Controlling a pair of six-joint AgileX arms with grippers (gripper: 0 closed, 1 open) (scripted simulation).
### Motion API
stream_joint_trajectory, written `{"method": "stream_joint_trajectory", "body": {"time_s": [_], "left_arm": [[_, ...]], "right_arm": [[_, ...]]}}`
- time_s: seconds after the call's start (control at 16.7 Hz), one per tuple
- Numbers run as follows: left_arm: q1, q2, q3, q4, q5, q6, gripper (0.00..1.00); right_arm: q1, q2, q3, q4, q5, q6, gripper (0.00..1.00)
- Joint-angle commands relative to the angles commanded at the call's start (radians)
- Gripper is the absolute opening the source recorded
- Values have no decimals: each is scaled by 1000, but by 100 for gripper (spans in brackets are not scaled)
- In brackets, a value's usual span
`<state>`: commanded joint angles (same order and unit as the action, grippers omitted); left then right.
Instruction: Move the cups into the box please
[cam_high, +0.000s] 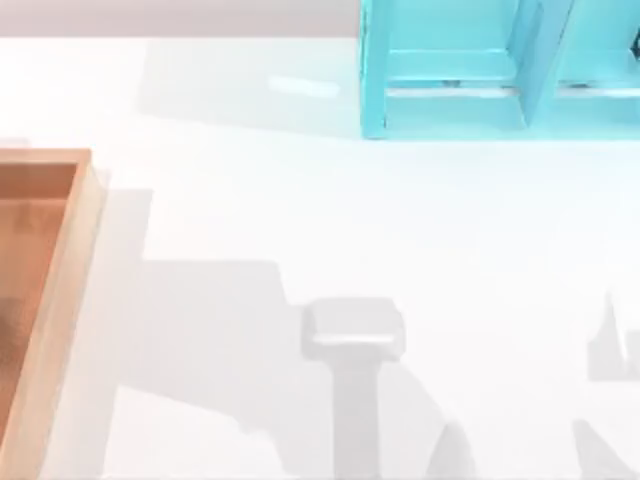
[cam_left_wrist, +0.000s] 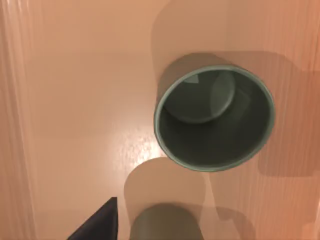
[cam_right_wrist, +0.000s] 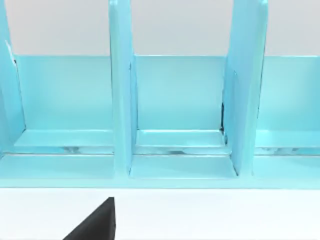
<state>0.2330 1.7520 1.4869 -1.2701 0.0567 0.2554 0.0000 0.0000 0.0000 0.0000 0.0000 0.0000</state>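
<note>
Cups sit inside the box (cam_high: 60, 260) at the counter's (cam_high: 300, 220) nine o'clock: one cup (cam_left_wrist: 215, 117) upright on the wooden floor, the second (cam_left_wrist: 165, 222) close beside it. The left claw looks down on them; whether it is released or clenched I cannot tell, and likewise for the right claw, facing the blue shelf (cam_right_wrist: 160, 110) at one o'clock. Lifting straight up should avoid tipping either.

White table (cam_high: 300, 200); cyan shelf frame (cam_high: 470, 80) far side.
</note>
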Motion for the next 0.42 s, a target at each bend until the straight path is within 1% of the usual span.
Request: {"method": "stream_joint_trajectory", "body": {"time_s": [0.24,0.42], "left_arm": [[-4,-3,190,-183,0,-2,100],[-5,-5,242,-234,2,-4,100]], "right_arm": [[0,0,0,0,0,0,100],[0,0,0,0,0,0,100]]}}
